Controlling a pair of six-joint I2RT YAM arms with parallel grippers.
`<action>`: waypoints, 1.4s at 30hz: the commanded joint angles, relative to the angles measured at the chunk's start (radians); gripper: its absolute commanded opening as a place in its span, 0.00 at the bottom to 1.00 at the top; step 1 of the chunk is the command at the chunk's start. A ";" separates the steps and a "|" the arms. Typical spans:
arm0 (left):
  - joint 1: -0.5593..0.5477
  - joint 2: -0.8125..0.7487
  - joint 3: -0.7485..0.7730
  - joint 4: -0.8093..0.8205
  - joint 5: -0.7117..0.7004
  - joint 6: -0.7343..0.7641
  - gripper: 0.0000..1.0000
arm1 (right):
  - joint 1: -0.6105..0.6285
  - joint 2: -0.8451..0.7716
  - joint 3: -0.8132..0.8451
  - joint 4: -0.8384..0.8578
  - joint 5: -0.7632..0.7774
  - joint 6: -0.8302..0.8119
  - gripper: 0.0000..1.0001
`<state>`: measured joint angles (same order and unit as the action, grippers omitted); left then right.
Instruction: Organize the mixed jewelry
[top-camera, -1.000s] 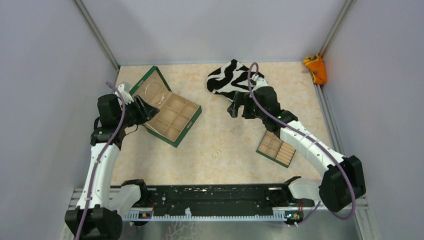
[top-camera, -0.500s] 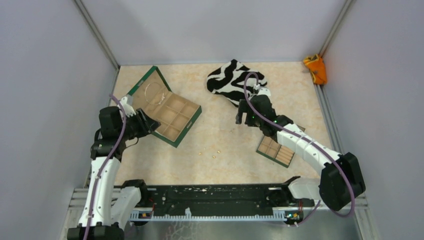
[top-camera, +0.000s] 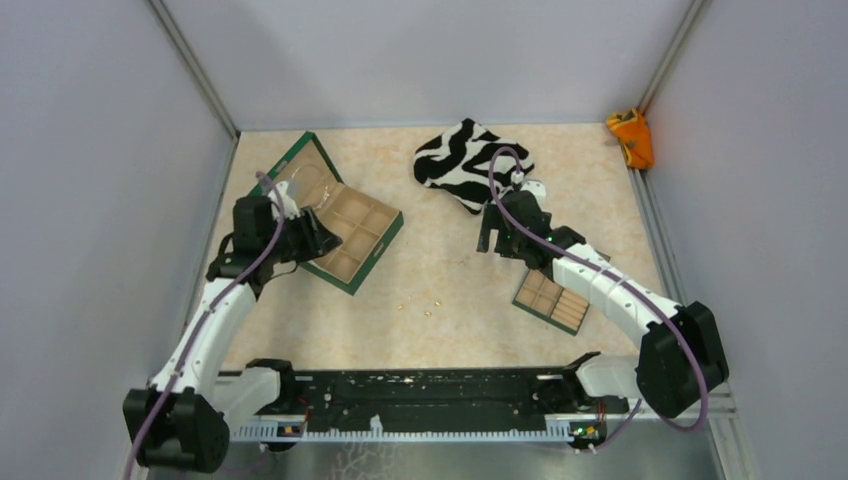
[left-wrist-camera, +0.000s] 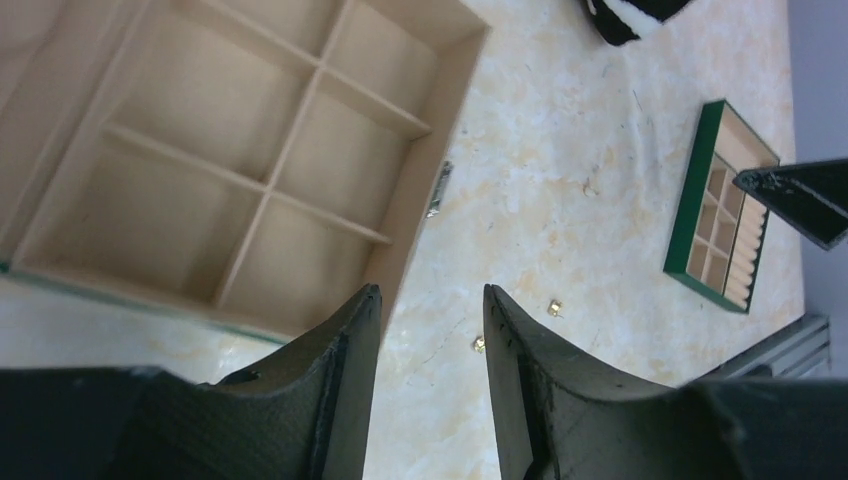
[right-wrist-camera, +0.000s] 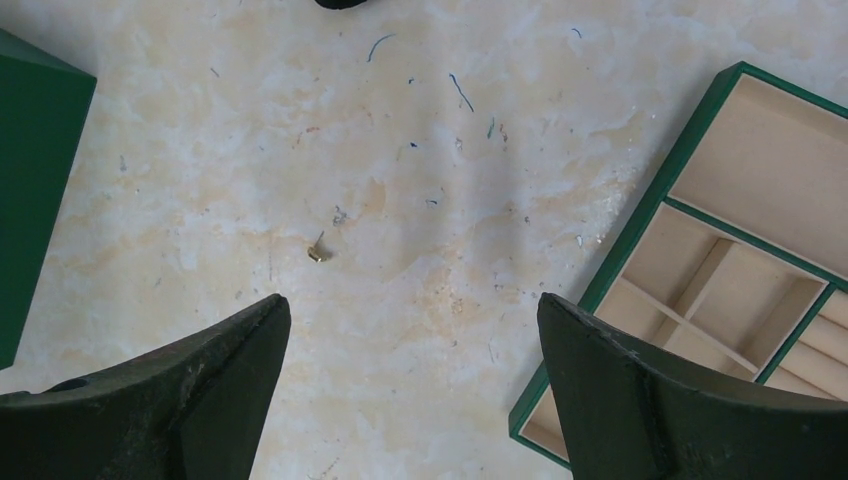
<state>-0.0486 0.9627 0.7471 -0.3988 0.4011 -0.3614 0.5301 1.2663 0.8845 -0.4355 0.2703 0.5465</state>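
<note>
Drawn back, the right fingers (right-wrist-camera: 190, 400) gape empty, gold stud (right-wrist-camera: 318, 255) just ahead, left of centre; left fingers (left-wrist-camera: 560, 400) half-parted, empty.

One overhead, two close downward wrist-views

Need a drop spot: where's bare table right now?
Bare: far strip between the big box and the cloth; far right between cloth and the orange object; near left below the box. Crowded: gold specks near centre, small tray near right.
</note>
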 joint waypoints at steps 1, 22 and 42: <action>-0.156 0.115 0.102 0.105 -0.132 0.061 0.49 | 0.000 -0.010 0.040 0.003 0.004 0.002 0.93; -0.514 0.229 0.121 0.190 -0.419 0.004 0.53 | -0.320 0.189 0.006 0.005 0.013 0.004 0.54; -0.514 0.284 0.136 0.178 -0.356 -0.004 0.54 | -0.321 0.373 0.068 0.121 -0.154 0.220 0.00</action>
<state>-0.5606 1.2102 0.8650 -0.2379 0.0032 -0.3729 0.2127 1.5890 0.8810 -0.3786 0.1936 0.6144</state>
